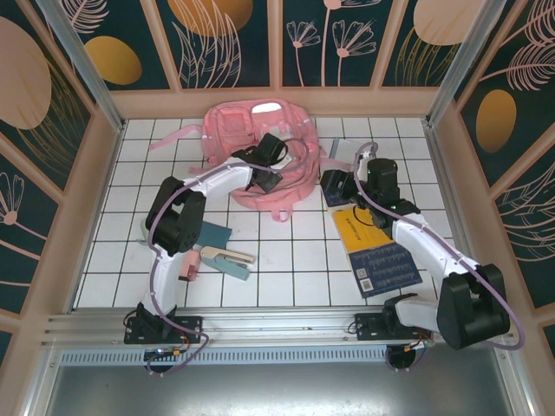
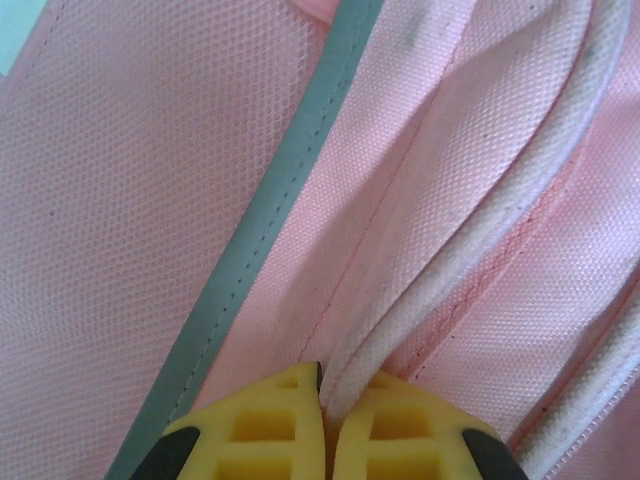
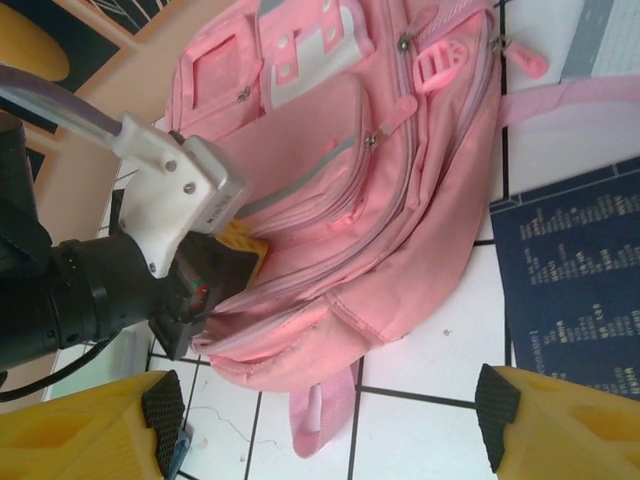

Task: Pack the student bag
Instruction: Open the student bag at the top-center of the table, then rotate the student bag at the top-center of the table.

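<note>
Student bag (image 1: pixel 230 130), piped edge (image 2: pixel 470 255) pinched by left jaws, bare tiles (image 1: pixel 290 256) in front

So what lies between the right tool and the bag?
Right wrist view: bare table tile, plus a strap loop of the bag reaching toward the open right tool.

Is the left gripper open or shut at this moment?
The left gripper is shut: its yellow fingers meet, pinching a piped seam of the student bag.
</note>
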### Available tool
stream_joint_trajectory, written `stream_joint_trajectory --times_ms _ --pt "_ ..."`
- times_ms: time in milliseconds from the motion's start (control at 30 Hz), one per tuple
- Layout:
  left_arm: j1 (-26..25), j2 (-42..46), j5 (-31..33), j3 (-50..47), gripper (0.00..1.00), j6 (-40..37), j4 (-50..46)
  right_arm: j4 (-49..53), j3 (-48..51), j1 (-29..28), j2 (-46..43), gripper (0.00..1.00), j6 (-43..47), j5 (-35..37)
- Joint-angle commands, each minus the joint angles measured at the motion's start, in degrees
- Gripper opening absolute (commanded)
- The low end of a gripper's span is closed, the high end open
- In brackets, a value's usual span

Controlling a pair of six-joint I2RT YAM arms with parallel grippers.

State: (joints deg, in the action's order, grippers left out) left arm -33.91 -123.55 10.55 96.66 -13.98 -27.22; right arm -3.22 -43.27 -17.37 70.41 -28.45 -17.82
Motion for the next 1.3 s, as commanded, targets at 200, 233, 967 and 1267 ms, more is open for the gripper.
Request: stream_joint_trajectory --times_ms 200,233,967,1267 --pt "7.1 7.4 -10.5 9.3 0.00 22.4 -1.7 1.8 -1.6 -0.2 3.2 0.77 -1.7 3.4" --pt "7.1 7.7 -10.8 10.1 0.00 22.9 -2.2 2.1 -2.3 -0.3 4.2 0.77 -2.2 2.8" --pt "14.4 18.3 -27.7 13.5 0.00 42.8 -1.3 15.7 -45.3 -0.5 45.8 0.71 0.7 -4.1" --pt "18.3 17.9 -34.0 5.9 0.00 50.0 10.5 25.5 -57.4 -0.4 46.0 0.85 5.5 6.7"
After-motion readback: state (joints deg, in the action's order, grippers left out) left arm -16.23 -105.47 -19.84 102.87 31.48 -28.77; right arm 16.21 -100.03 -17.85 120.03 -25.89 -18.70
